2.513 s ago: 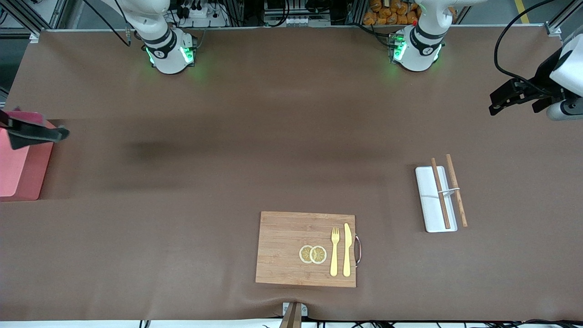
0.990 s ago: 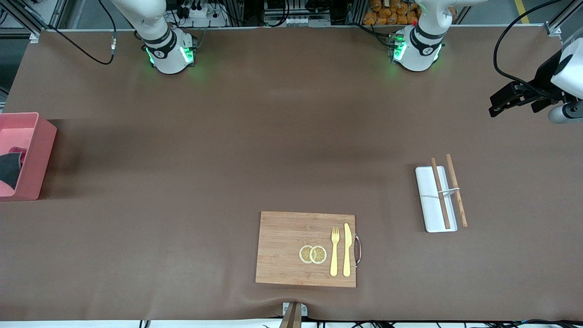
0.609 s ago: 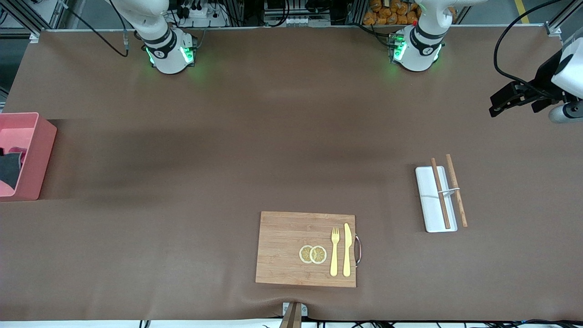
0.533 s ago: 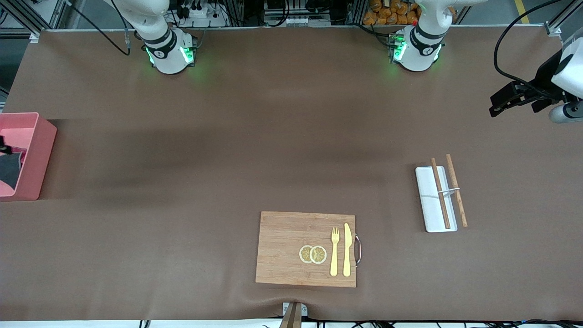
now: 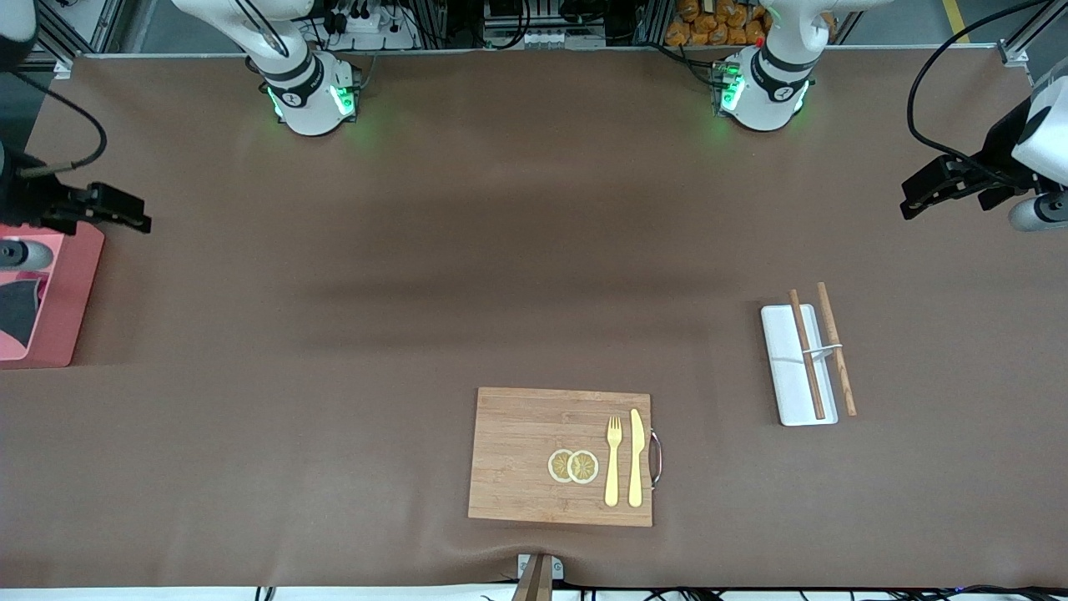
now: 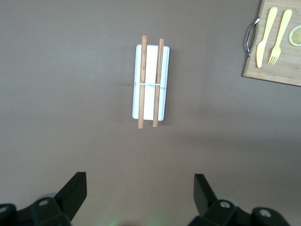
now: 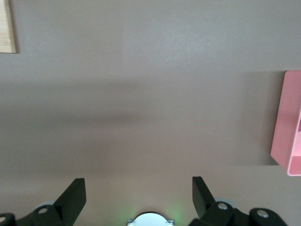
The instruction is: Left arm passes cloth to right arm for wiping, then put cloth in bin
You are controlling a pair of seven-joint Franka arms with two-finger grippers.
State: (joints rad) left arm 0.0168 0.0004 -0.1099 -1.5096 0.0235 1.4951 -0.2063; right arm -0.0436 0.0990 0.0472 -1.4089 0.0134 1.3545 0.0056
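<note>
One cloth point(image 5: 17, 307) lies in the pink bin point(image 5: 67, 288) at mid-left frame. Both end effectors gape empty: right end effector point(image 5: 125, 213) beside the bin, left end effector point(image 5: 918, 196) upper right, over brown tabletop point(image 5: 501, 250).

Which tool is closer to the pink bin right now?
Right. The right tool hangs open beside the pink bin, where the cloth lies; the left tool waits open at the table's left-arm end.

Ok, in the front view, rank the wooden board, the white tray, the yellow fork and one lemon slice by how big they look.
1. wooden board
2. white tray
3. yellow fork
4. lemon slice
All lie flat on the table, so the order is dependable.
</note>
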